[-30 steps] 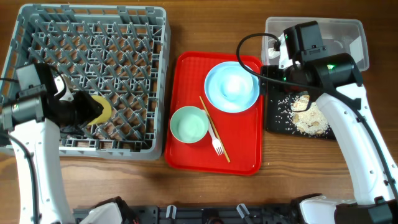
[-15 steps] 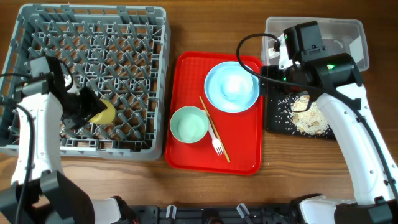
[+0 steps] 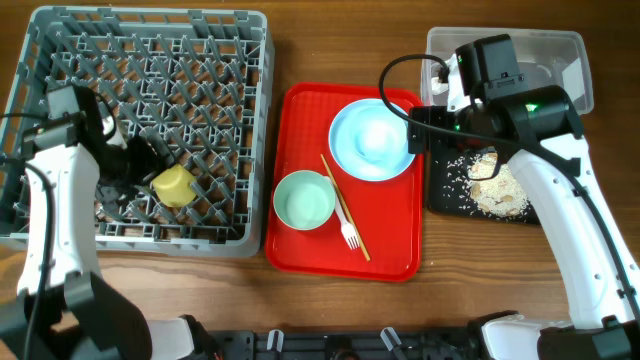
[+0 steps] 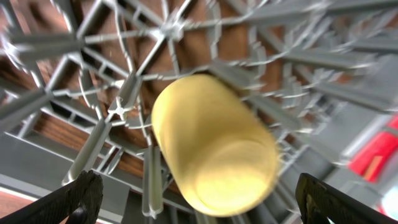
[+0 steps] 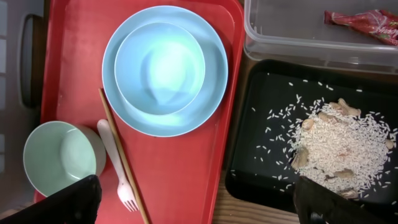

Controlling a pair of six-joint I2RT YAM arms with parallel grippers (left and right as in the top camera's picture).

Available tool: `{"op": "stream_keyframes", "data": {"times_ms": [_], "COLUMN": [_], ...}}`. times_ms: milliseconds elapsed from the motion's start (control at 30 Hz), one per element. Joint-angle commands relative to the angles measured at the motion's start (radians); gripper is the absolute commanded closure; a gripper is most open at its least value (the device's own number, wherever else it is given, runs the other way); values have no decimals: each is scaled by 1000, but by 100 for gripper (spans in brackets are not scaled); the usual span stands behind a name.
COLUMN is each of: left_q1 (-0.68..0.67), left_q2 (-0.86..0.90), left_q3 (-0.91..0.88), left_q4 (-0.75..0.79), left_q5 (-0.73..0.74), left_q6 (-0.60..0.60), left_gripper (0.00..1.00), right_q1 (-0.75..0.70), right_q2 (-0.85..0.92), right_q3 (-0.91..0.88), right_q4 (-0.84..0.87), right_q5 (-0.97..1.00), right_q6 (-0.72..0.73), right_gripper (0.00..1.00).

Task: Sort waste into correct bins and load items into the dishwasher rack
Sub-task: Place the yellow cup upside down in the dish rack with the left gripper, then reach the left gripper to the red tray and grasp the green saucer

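Yellow cup: lies toward the rack front, pegs likely steadying it. I read left claw spread beside it; right claw spread, empty.

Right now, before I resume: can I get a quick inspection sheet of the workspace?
Surface: wooden table.
Job's things: yellow cup on its side in dishwasher rack; plate, two bowls, fork, chopsticks on red tray; wrapper in clear box; rice scraps in black tray.
Clutter: nothing seen.
Grippers: left gripper open, fingers either side of cup, apart from it; right gripper open, empty.
Cables: black cable looped at right arm.
Surroundings: nothing seen.
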Motion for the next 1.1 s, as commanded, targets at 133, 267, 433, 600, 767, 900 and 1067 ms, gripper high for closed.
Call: {"op": "stream_keyframes", "data": {"times_ms": [133,267,433,600,767,900,1067], "left_q1": [-154,-321,-522,-708,-851,-932,-981], "left_q2": [-248,-264,-230,-141,-5,127,276], "left_q3": [75,75,75,75,75,75,75], "left_q4": [50,53,81,187,228,229,225], "left_q5": [65,67,127,130,61,42,43], "left_q6": [6,5,6,6,6,6,6], "left_gripper": [0,0,0,11,12,14,29], "right_q1": [-116,-229,-340,-371,-371,-371,-371], "right_q2": [-11,-11,-11,-11,-11,-11,-11], "right_q3": [3,3,3,3,3,3,3], "right_q4": [23,21,3,-11,-19,-19,-21], "right_q5": [-29,-143,-197,-198,-198,-197,-198], "right_q6": [96,90,84,77,63,58,59], "right_gripper": [0,0,0,0,0,0,0]}}
